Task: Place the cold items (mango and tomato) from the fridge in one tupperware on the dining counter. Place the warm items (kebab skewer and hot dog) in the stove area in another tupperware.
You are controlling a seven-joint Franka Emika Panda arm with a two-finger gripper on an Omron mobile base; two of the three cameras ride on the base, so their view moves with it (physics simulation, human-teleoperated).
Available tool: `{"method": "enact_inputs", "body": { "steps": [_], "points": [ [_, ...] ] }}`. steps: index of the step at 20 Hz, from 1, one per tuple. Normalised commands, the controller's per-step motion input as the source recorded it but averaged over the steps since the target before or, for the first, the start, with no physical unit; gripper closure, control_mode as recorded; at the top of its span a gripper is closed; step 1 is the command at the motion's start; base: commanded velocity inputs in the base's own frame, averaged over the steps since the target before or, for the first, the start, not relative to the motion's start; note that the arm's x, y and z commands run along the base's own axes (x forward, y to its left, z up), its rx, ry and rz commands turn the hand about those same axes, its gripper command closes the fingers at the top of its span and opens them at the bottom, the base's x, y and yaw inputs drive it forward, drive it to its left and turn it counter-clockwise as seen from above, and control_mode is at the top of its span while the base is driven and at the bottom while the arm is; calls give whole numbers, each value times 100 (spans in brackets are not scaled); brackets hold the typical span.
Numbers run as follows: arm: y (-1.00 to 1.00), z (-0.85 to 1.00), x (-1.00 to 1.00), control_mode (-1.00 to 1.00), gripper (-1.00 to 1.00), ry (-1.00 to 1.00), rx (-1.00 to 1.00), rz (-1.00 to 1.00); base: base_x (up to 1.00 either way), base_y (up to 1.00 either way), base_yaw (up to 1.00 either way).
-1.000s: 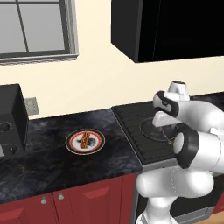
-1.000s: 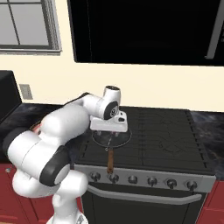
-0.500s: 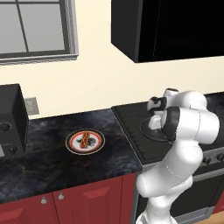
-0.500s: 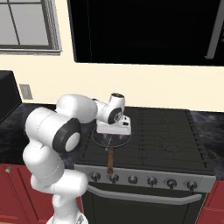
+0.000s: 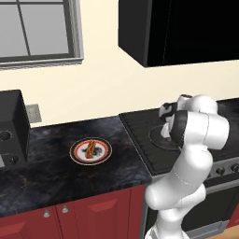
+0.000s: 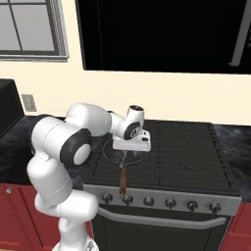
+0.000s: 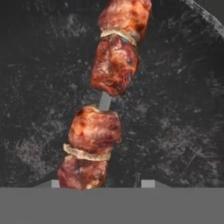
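A kebab skewer (image 7: 107, 83), with browned meat chunks on a thin grey stick, lies in a dark pan (image 7: 39, 65) on the stove. My gripper (image 7: 101, 183) points straight down over the skewer's lower end. Its two fingertips (image 7: 148, 183) stand apart with the lowest chunk between them; the left tip is at the meat and the right tip is clear of it. From the right base view the gripper (image 6: 129, 153) sits low inside the pan (image 6: 110, 149). The hot dog (image 5: 91, 149) rests on a round plate (image 5: 77, 156) on the dark counter left of the stove.
The pan's wooden handle (image 6: 123, 180) sticks out toward the stove's front edge with its knobs (image 6: 169, 202). A black microwave (image 5: 9, 128) stands at the counter's far left. A dark hood (image 6: 162, 34) hangs above the stove. Bare burners (image 6: 188, 147) lie right of the pan.
The arm's elbow has swung upward and the hand has settled lower into the pan. The jaws have narrowed around the skewer's end.
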Motion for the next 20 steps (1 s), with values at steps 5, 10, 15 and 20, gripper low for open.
{"method": "enact_inputs", "body": {
  "steps": [5, 10, 15, 20],
  "points": [
    [6, -7, -34, -100, 100, -28, 0, 0, 0, 0, 0],
    [11, 36, -51, -100, 100, -18, -6, 0, 0, 0, 0],
    [6, 65, -54, -100, 100, -20, -11, 0, 0, 0, 0],
    [8, 74, -58, -100, 100, -16, -16, 0, 0, 0, 0]
  ]
}}
